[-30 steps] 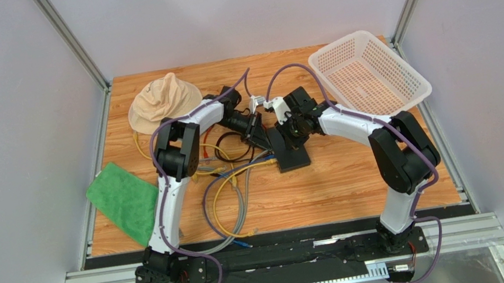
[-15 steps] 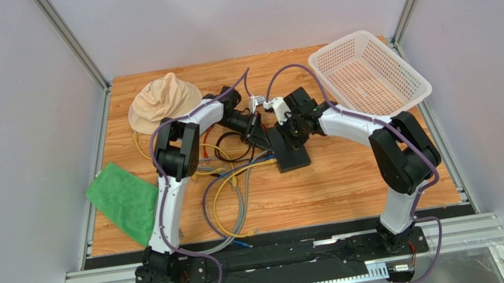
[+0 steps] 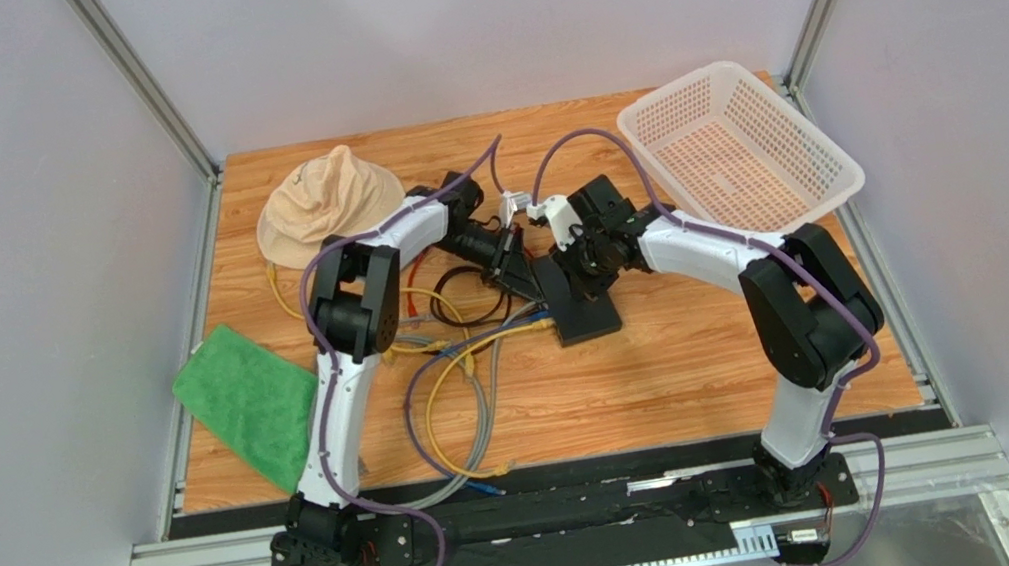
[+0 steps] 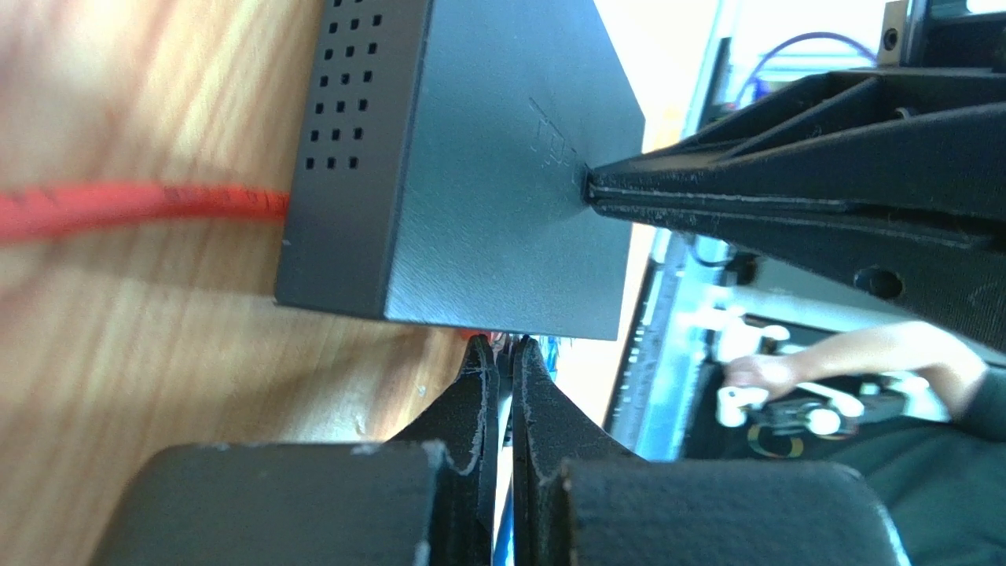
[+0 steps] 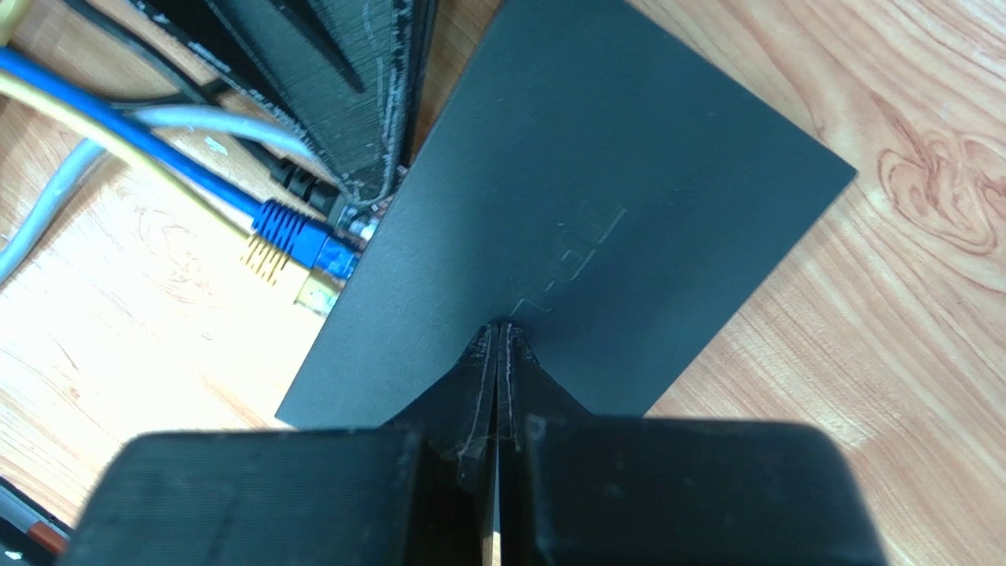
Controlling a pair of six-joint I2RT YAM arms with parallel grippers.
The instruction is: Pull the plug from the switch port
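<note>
Almost nothing has shifted in the last second: both arms stand where they stood, meeting over the switch (image 3: 584, 304), a flat matte black box lying near the middle of the wooden surface (image 3: 720, 355). The right end effector (image 5: 498, 328) has its fingers pressed together, and their tips rest on the top face of the switch. The left end effector (image 4: 497, 344) comes in from the other side, its fingers also drawn together with only a thin slit between them, their tips right at the switch's edge. I cannot make out whether anything is nipped between them. From the right wrist view, a blue plug (image 5: 289, 226) and a black plug (image 5: 301, 183) sit against that same edge, just beside the left fingers, with a yellow cable (image 5: 118, 130) and a grey cable (image 5: 71, 224) trailing away. A red cable (image 4: 118, 206) meets the switch's vented side. A white basket (image 3: 742, 155) sits at the far right, a beige hat (image 3: 323, 198) at the far left and a green cloth (image 3: 248, 400) on the left edge.
</note>
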